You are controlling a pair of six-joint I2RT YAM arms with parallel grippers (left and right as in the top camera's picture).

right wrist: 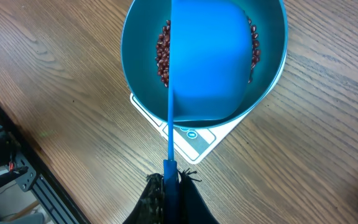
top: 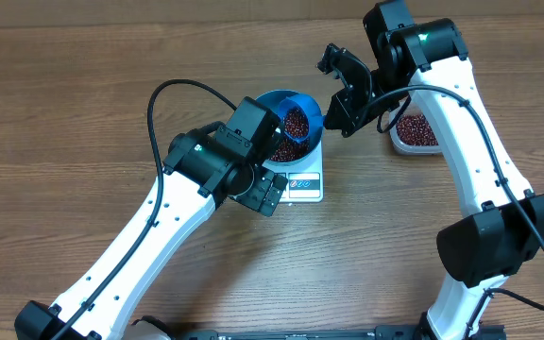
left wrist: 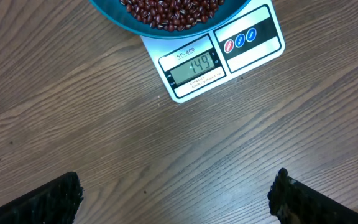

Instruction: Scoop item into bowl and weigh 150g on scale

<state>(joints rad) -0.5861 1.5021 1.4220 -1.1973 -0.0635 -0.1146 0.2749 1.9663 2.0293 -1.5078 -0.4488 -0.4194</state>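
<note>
- Overhead: the left end effector is hovering with its jaws spread wide, holding nothing. The scale is lying just ahead of it on the desk and carrying the bowl. The right end effector is reaching towards the bowl from the opposite side, with the tub sitting just beside it. Counting here: one bowl, one scale, one tub.
- Left wrist: its two fingers are showing in the bottom corners, well apart, with bare desk between them. Ahead of them the scale's display is reading 149. The beans are heaping in the bowl just beyond it, far too many to count.
- Right wrist: this end effector is clamping fully shut on the thin handle of the single blue scoop. The scoop's cup is hanging over the bowl straight ahead of the fingertips, hiding most of the beans.
- Handling, as a judgement: the beans are looking hard, smooth and tiny, so they are likely to roll and scatter. Moving them by scoop a few at a time is suiting them better than pinching. The bowl is looking stiff and light, best taken at its rim.
</note>
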